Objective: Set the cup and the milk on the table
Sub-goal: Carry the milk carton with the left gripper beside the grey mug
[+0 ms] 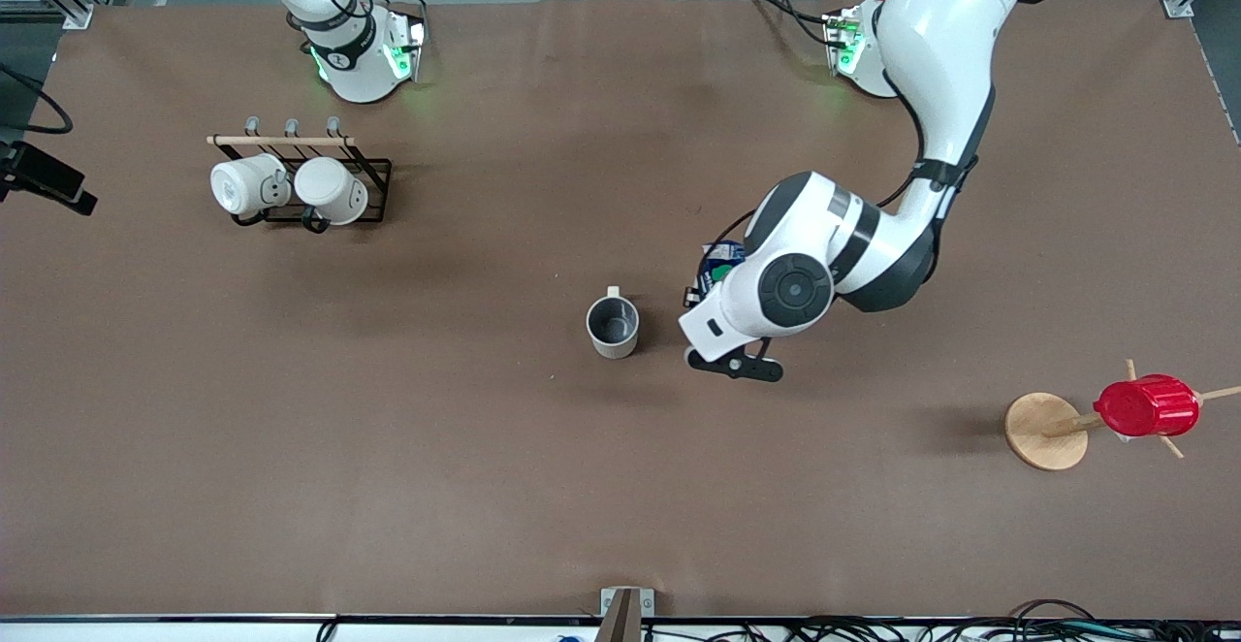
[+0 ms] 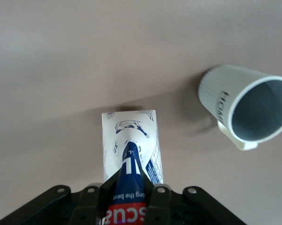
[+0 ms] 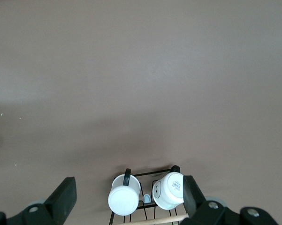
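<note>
The milk [image 1: 722,262], a blue-and-white carton with a green cap, stands upright beside the cup near the middle of the table [image 1: 388,448]. My left gripper [image 2: 131,186] is shut on the milk's [image 2: 129,136] gable top from above. Its base looks at or just above the table surface. The cup [image 1: 613,325], beige-white with a dark grey inside, stands upright on the table toward the right arm's end from the milk. It also shows in the left wrist view [image 2: 246,108], lettering visible. My right gripper [image 3: 127,188] is open and empty, high over the mug rack.
A black wire rack [image 1: 373,176] holds two white mugs [image 1: 247,184] near the right arm's base. A round wooden disc stand [image 1: 1045,431] carries a ribbed red cup [image 1: 1146,406] at the left arm's end, nearer the front camera.
</note>
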